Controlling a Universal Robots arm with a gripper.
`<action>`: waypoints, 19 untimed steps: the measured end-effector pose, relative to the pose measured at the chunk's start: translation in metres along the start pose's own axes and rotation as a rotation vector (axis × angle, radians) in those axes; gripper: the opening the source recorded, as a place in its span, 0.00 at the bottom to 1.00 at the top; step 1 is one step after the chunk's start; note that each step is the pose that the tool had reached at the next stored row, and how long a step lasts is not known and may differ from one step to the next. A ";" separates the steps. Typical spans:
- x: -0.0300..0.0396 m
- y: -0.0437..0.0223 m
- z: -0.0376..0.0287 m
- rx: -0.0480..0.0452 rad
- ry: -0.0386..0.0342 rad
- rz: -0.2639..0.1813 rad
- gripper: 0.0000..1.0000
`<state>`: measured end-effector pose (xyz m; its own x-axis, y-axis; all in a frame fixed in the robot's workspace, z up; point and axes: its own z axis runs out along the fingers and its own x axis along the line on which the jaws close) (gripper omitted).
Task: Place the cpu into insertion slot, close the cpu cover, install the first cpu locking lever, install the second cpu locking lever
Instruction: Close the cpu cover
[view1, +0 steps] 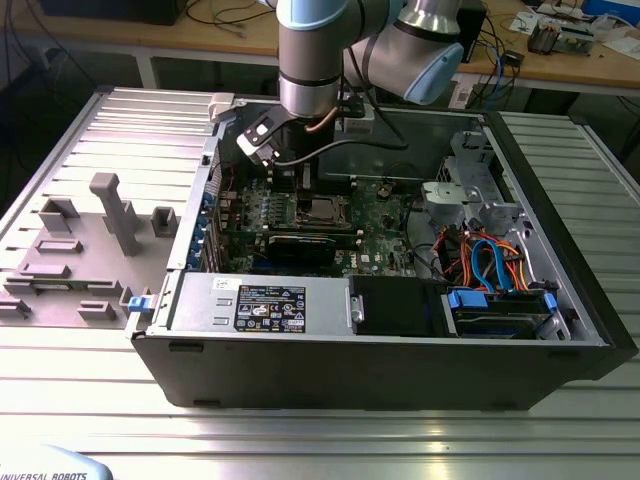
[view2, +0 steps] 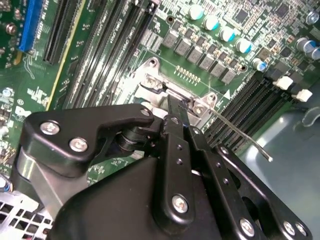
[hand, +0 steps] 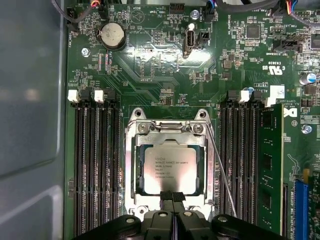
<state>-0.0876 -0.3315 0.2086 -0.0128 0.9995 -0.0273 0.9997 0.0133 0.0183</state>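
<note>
cpu (hand: 170, 167) in insertion slot (hand: 128, 150) w/ cpu cover (hand: 137, 172) down, lever wire (hand: 223, 172) angled out, tool (hand: 172, 196) tips together

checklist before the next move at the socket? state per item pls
1. cpu seated flat in the insertion slot: ok.
2. cpu cover down around the chip: ok.
3. Cover fully locked down: not ok.
4. locking lever latched: not ok, it angles away from the socket.
5. gripper shut, holding nothing, at the socket edge: ok.
</note>
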 end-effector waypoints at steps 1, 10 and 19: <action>0.0001 0.0000 0.0015 -0.0001 0.0005 0.000 0.11; 0.0000 0.0000 0.0011 0.0000 0.0025 0.000 0.11; -0.0003 0.0187 -0.0019 0.0044 0.0026 0.000 0.11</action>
<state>-0.0690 -0.3314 0.2109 -0.0130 0.9996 -0.0247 0.9998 0.0134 0.0139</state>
